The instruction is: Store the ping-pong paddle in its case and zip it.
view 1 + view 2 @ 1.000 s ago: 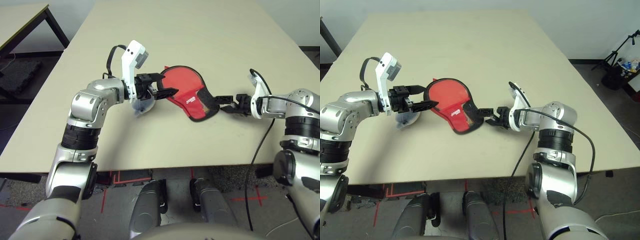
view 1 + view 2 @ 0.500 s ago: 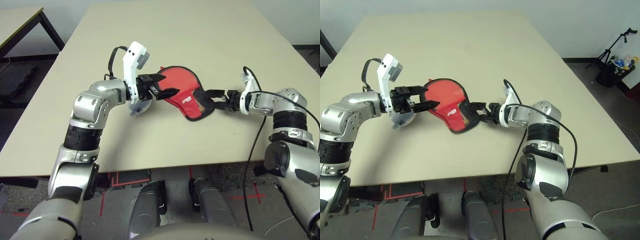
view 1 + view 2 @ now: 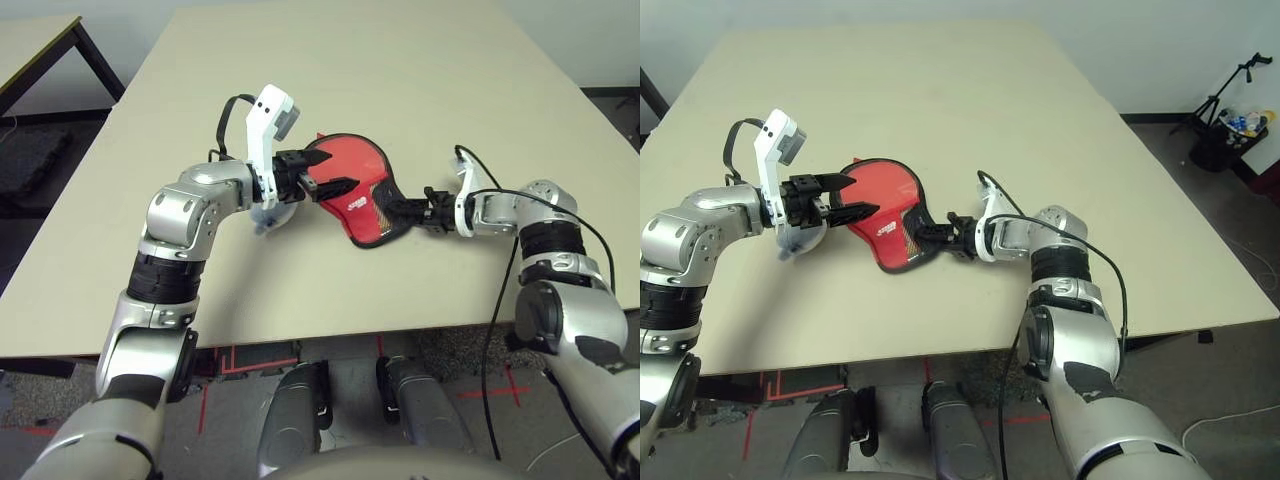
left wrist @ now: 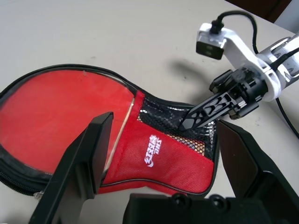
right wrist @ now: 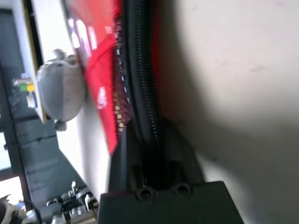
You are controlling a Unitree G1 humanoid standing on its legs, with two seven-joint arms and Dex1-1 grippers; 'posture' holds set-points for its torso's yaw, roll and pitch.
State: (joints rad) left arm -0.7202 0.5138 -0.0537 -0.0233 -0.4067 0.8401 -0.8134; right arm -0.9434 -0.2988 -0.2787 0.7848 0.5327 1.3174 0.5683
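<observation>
The red case (image 3: 358, 172) lies flat on the table, with its black zipper edging and its mesh pocket with white logo (image 4: 152, 151) turned toward the right arm. My left gripper (image 3: 335, 172) hovers open over the case's round part, its fingers (image 4: 96, 144) spread wide above the fabric. My right gripper (image 3: 405, 210) is shut on the case's narrow end, with the black zipper edge (image 5: 148, 107) running between its fingers. The ping-pong paddle is hidden.
A small grey-white fuzzy pouch (image 3: 270, 215) lies on the table just under my left wrist. The beige table (image 3: 300, 290) has bare room ahead and toward its front edge. Another table (image 3: 40, 40) stands off to the far left.
My right gripper reached the case's narrow end and shut on it. The case and that arm sit a little farther left. The left gripper stays open over the case.
</observation>
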